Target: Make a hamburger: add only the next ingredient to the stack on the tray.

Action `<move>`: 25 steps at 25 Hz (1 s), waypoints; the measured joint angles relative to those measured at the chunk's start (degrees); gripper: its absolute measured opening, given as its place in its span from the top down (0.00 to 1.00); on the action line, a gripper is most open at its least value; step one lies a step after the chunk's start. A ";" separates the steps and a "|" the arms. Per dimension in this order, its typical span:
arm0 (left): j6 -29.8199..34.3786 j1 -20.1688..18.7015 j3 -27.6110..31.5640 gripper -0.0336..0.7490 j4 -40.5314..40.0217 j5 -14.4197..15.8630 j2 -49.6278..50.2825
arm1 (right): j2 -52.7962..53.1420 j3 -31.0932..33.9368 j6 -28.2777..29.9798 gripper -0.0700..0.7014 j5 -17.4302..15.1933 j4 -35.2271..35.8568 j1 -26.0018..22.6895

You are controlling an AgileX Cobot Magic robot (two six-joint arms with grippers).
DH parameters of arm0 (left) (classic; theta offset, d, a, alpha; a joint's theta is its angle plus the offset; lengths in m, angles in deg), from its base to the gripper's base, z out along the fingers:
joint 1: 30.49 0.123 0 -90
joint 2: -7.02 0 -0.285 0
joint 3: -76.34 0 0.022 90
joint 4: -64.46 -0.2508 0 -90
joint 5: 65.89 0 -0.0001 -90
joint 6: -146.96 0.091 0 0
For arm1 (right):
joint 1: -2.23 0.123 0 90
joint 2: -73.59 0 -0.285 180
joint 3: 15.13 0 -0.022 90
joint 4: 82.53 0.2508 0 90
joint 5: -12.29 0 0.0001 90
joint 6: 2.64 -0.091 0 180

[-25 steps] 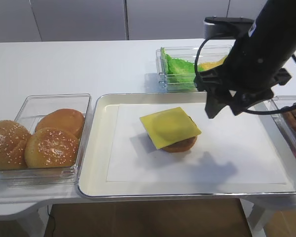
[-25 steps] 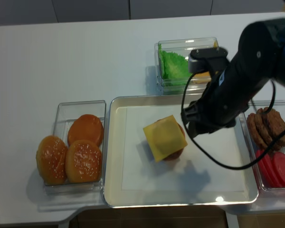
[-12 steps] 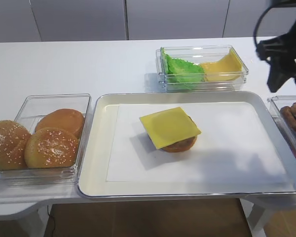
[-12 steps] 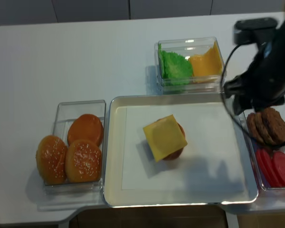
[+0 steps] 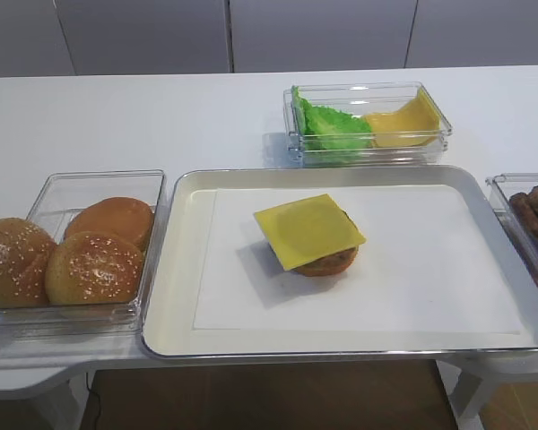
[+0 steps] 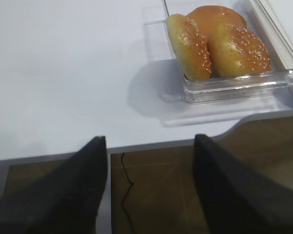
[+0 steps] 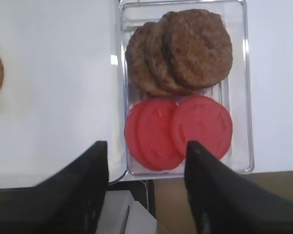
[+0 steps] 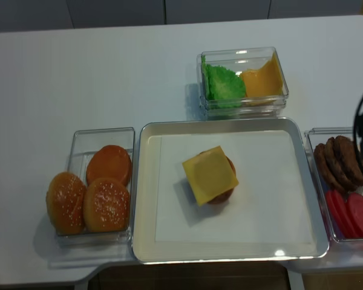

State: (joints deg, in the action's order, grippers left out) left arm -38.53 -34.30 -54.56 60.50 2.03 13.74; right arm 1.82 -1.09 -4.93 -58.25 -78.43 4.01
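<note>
Open air lies over the tray [image 5: 184, 269] and its cheese-topped stack [image 5: 310, 235]; I could pass there freely. Clear boxes hem it in: buns [image 5: 81, 255] left, lettuce and cheese box [image 5: 368, 125] behind, patties and tomato [image 7: 185, 92] beneath my spread jaws.

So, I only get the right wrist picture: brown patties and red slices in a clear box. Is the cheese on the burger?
Observer: Yes. A square cheese slice lies on the stack, in the middle of the tray.
Operator: Is anything holding it?
Observer: No. Neither high view shows a gripper over the tray, and nothing touches the slice.
Operator: Is there more cheese?
Observer: Yes, spare cheese slices sit beside lettuce in a clear container behind the tray.
Operator: And the other arm?
Observer: The left gripper is open and empty, over the table edge near the sesame buns.
</note>
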 joint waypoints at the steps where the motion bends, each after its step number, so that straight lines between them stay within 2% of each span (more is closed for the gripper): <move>1: 0.00 0.00 0.00 0.43 0.00 0.00 0.00 | 2.67 1.31 0.00 0.42 -0.15 0.04 0.00; 9: 0.00 0.00 0.00 0.43 0.00 0.00 0.00 | 21.92 11.20 0.00 0.42 -1.33 0.14 0.00; 15: 0.00 0.00 0.00 0.43 0.00 0.00 0.00 | 35.32 16.16 0.00 0.42 -1.90 1.59 0.00; 25: 0.00 0.00 0.00 0.43 0.00 0.00 0.00 | 54.72 16.95 1.30 0.42 -2.76 3.20 0.00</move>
State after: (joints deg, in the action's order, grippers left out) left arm -38.53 -34.30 -54.56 60.50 2.03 13.74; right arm 56.54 15.85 -3.63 -61.01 -75.23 4.01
